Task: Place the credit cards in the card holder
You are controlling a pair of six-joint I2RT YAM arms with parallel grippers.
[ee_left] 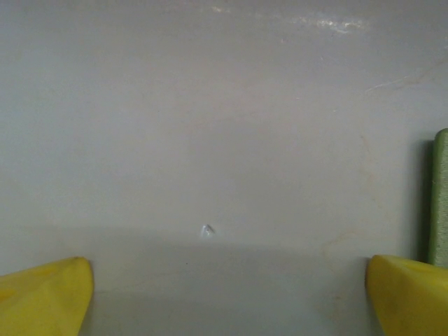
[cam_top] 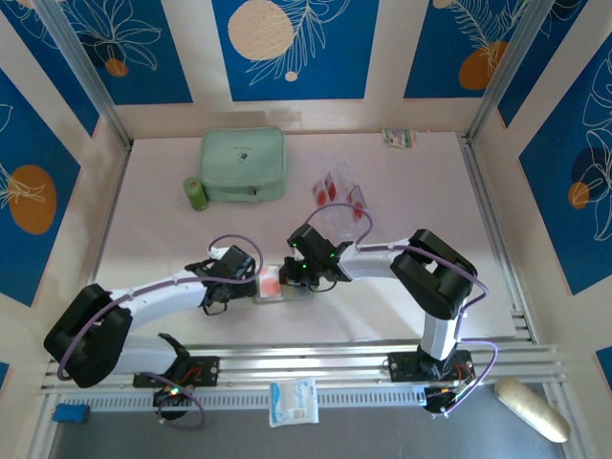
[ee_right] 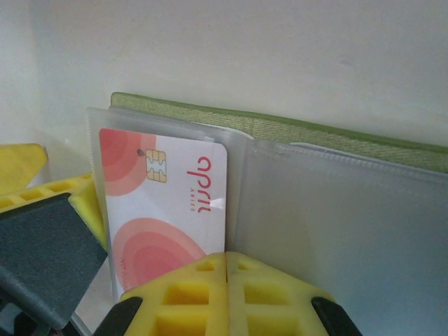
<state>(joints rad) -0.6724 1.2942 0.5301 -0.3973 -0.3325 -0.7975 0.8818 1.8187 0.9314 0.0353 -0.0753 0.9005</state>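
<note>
The olive-green card holder (cam_top: 284, 291) lies open on the table between my two grippers. Its green edge (ee_right: 315, 131) and pale clear pockets show in the right wrist view. One credit card (ee_right: 164, 203), white with red round marks and a chip, sits in the left pocket. My right gripper (ee_right: 225, 269) is shut, its tips over the holder's middle fold by the card's lower corner. My left gripper (ee_left: 227, 294) is open over bare table, with the holder's edge (ee_left: 439, 199) beside its right finger. Several loose credit cards (cam_top: 339, 191) lie farther back.
A large mint-green zip case (cam_top: 242, 164) sits at the back left with a small green roll (cam_top: 195, 193) beside it. A small packet (cam_top: 399, 138) lies at the back wall. Metal rails (cam_top: 316, 359) cross the near edge.
</note>
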